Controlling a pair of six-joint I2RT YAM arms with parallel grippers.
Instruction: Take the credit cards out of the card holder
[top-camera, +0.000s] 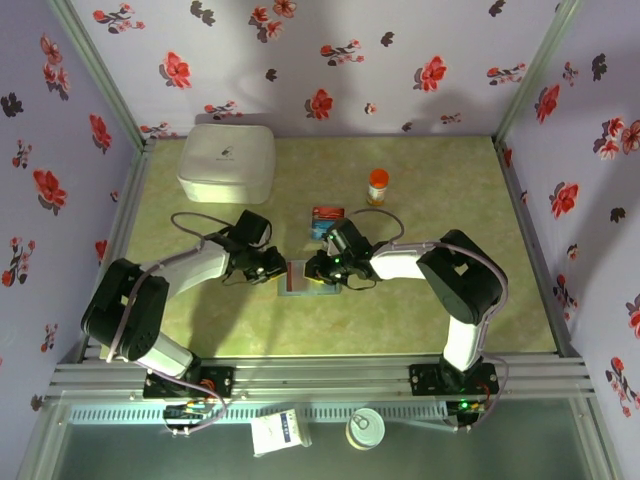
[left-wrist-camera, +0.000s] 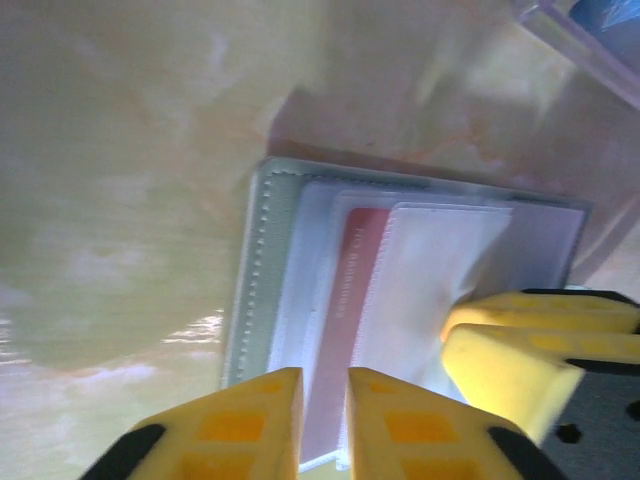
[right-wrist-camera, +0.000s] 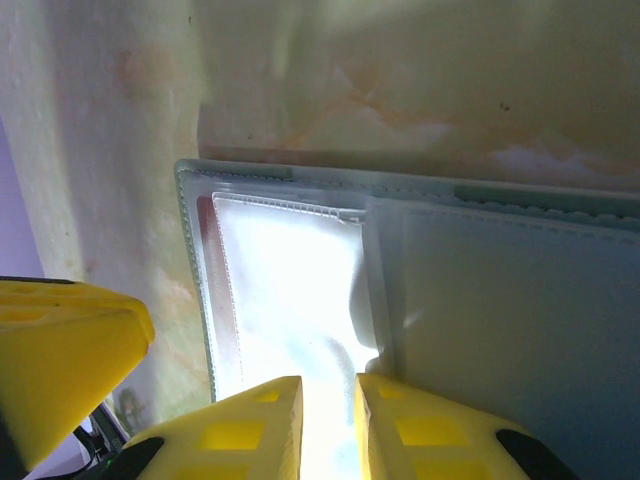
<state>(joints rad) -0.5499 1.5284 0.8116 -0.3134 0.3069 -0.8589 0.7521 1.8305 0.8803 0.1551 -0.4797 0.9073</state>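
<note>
The grey-blue card holder (top-camera: 298, 277) lies open on the table between both grippers. In the left wrist view its stitched edge (left-wrist-camera: 262, 270) and white pockets show, with a red credit card (left-wrist-camera: 355, 290) tucked in a pocket. My left gripper (left-wrist-camera: 323, 385) stands narrowly open right over the red card's near end, fingertips either side of it. My right gripper (right-wrist-camera: 328, 390) is down on the holder (right-wrist-camera: 520, 300), jaws nearly together, pocket fabric puckered at them. Its fingers (left-wrist-camera: 520, 350) rest on the pocket. A sliver of the red card (right-wrist-camera: 204, 260) shows. In the top view the left gripper (top-camera: 275, 268) and right gripper (top-camera: 316, 268) almost meet.
A large white box (top-camera: 227, 160) sits at the back left and an orange pill bottle (top-camera: 378, 186) at the back centre. A small red-and-blue item (top-camera: 327, 218) lies just behind the holder; a clear plastic edge (left-wrist-camera: 590, 30) shows there. Floral walls enclose the table.
</note>
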